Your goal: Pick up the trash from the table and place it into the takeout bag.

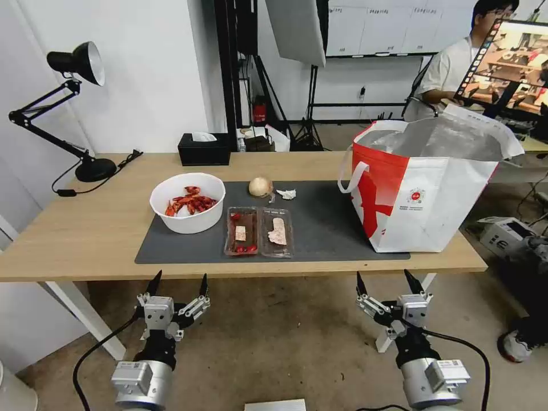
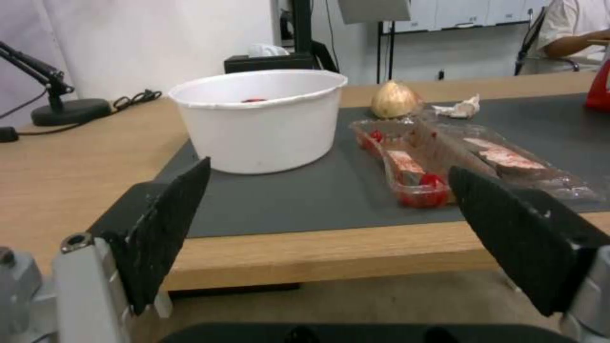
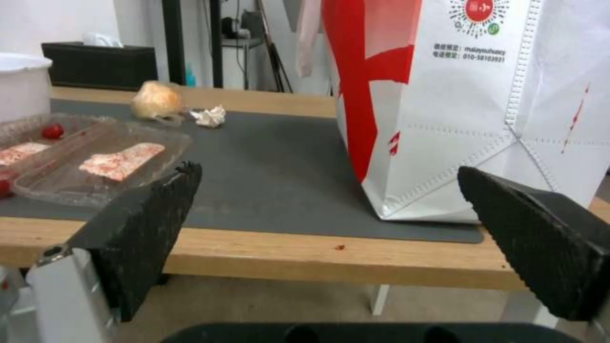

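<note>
On the dark grey mat of the wooden table lies the trash: a white bowl of red crayfish shells, a clear hinged tray with red scraps, a beige round lump and a crumpled tissue. The red-and-white takeout bag stands open at the table's right end. My left gripper and right gripper both hang open in front of the table's front edge, holding nothing. In the left wrist view the bowl and tray lie ahead; in the right wrist view the bag is ahead.
A black tissue box sits at the table's back edge and a black desk lamp at its back left. White table legs stand near my left arm. A person sits behind the bag with a screen.
</note>
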Robot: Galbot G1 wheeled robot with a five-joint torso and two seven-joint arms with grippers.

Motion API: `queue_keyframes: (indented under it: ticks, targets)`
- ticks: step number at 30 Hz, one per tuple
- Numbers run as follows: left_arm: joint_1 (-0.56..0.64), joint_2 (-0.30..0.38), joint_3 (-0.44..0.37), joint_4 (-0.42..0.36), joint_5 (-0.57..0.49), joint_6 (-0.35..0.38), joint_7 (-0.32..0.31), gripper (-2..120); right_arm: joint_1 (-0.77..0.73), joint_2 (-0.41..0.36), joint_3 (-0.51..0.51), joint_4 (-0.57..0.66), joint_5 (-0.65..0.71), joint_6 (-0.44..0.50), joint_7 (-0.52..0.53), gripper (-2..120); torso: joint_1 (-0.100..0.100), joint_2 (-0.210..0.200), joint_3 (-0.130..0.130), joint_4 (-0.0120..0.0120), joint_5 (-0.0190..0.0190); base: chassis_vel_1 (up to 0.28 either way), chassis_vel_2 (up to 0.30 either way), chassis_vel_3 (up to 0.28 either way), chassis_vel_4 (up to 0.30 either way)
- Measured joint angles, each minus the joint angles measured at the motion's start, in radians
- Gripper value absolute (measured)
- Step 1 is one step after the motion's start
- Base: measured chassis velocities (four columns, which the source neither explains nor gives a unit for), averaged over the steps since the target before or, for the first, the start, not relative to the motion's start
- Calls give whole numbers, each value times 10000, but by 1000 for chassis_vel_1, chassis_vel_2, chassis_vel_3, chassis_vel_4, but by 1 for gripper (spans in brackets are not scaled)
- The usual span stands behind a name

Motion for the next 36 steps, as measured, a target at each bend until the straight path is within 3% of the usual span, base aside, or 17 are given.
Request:
queue_keyframes:
  ticks: [3, 7, 8, 10, 13, 15, 16, 20, 25, 27, 31, 33, 36]
  targets:
    - [-7, 4, 0, 0, -4, 22, -2, 100, 17, -51, 5, 0, 41, -36, -5, 100, 0, 1, 0, 0, 0, 0, 0, 0, 0]
    - [-123, 76, 41, -6, -160, 377, -64, 100, 347, -735, 146, -16, 696, -673, -125, 100, -1, 1, 0, 0, 0, 0, 0, 0, 0]
    - [-230, 135, 74, -30, -271, 619, -115, 100, 544, -1195, 221, -35, 951, -931, -175, 100, 1, 0, 0, 1, -1, 0, 0, 0, 0]
    - [-226, 131, 76, -30, -279, 638, -116, 100, 558, -1304, 209, -26, 977, -936, -180, 100, 2, 0, 1, 3, 1, 0, 0, 0, 0]
    - [-581, 345, 201, -116, -778, 1634, -324, 100, 1035, -2254, 415, -85, 2053, -1849, -369, 100, 0, 0, 1, -1, 1, 0, 0, 0, 0]
    - [-594, 352, 205, -119, -795, 1665, -331, 100, 1051, -2284, 421, -87, 2086, -1879, -376, 100, 0, 1, 1, -1, 1, 0, 0, 0, 0]
    - [-808, 482, 301, -185, -1108, 2279, -457, 100, 1390, -2937, 572, -133, 2795, -2496, -506, 100, 1, 0, 2, 0, 1, 0, 0, 0, 0]
    - [-1155, 689, 435, -286, -1588, 3241, -666, 100, 1874, -3895, 794, -194, 3829, -3395, -698, 100, 1, 0, 2, 1, 1, 0, 0, 0, 0]
    - [-1387, 820, 514, -341, -1903, 3819, -797, 100, 2046, -4160, 815, -202, 4366, -3496, -810, 100, 1, 0, 2, 2, 2, 0, 0, 0, 0]
    - [-1697, 1014, 631, -432, -2340, 4613, -975, 100, 2053, -4136, 789, -204, 4388, -3463, -827, 100, 0, 0, 0, -1, 0, 0, 0, 0, 0]
    - [-1974, 1186, 741, -514, -2739, 5331, -1137, 100, 2054, -4102, 767, -217, 4383, -3439, -843, 100, 1, 0, 1, -1, 1, 0, 0, 0, 0]
    - [-2354, 1430, 862, -619, -3266, 6247, -1344, 100, 2054, -4068, 733, -231, 4369, -3406, -881, 100, 0, 0, 0, -2, -1, 0, 0, 0, 0]
    - [-2439, 1502, 861, -650, -3381, 6414, -1396, 100, 2057, -4045, 693, -251, 4368, -3382, -899, 100, 1, 0, 1, -1, 0, 0, 0, 0, 0]
